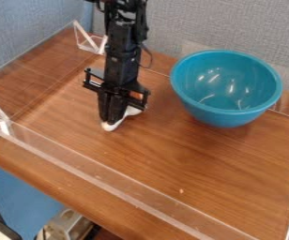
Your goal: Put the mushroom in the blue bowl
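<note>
- Our gripper (pixel 114 114) points down, fingers closed on the mushroom (pixel 114 122) on the table (pixel 185 164).
- The blue bowl (pixel 226 86) sits apart, to the right.

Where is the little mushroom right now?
The mushroom sits on the wooden table, left of the blue bowl in the camera view, with the gripper closed on it.
</note>
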